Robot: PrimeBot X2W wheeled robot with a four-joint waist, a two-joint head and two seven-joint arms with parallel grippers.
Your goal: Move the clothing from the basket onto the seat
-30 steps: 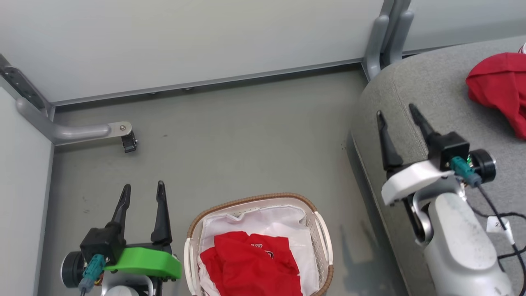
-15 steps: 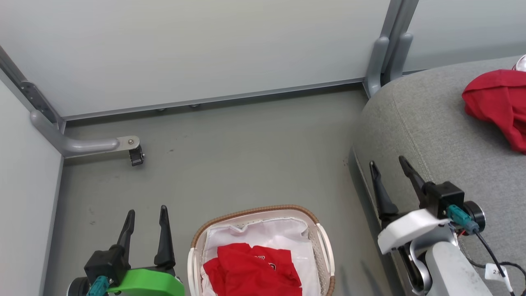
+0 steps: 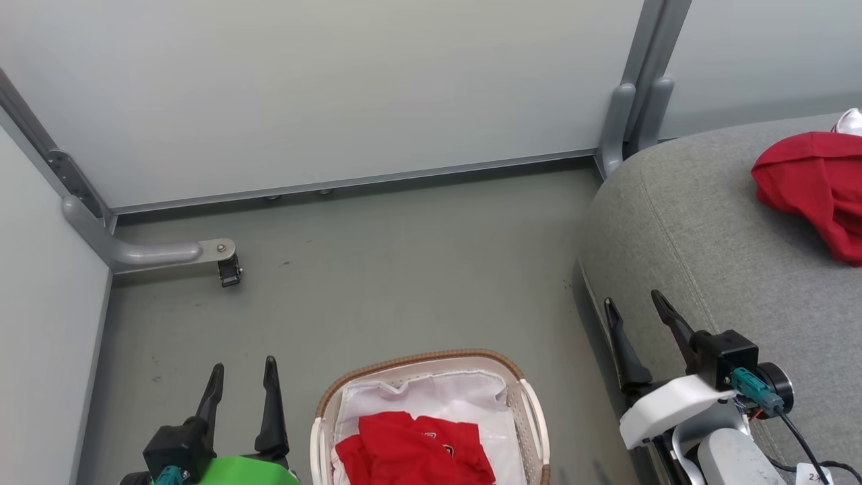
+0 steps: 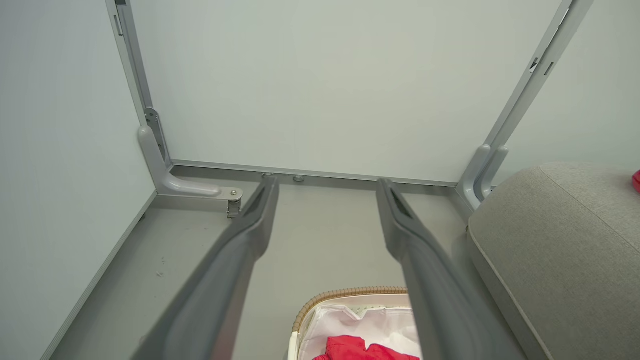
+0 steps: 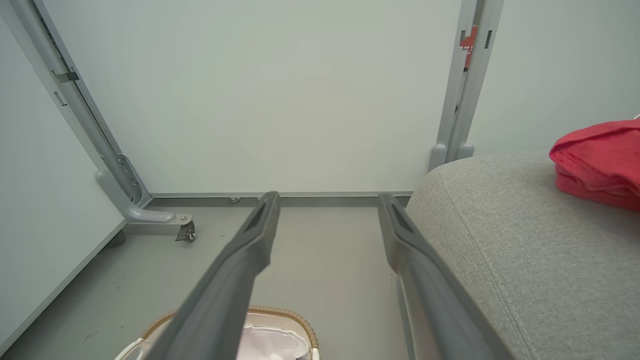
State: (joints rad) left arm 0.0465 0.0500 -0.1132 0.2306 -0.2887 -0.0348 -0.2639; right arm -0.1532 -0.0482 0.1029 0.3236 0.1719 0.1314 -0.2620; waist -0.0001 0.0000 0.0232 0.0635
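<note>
Left gripper and right gripper: both spread wide, empty. Red garment lies in basket; second garment rests on seat. Recommended: descend centrally, pinch bunched red fabric, avoid white liner.

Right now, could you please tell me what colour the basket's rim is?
Brown, with a woven pattern; the rim shows best in the head view.

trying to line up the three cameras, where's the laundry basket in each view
Head view: the basket sits at the bottom edge, centre, with red clothing inside.
Left wrist view: basket at the bottom edge, slightly right of centre.
Right wrist view: basket at the bottom edge, left of centre.
Shared landmark: the small caster under the grey partition foot.
</note>
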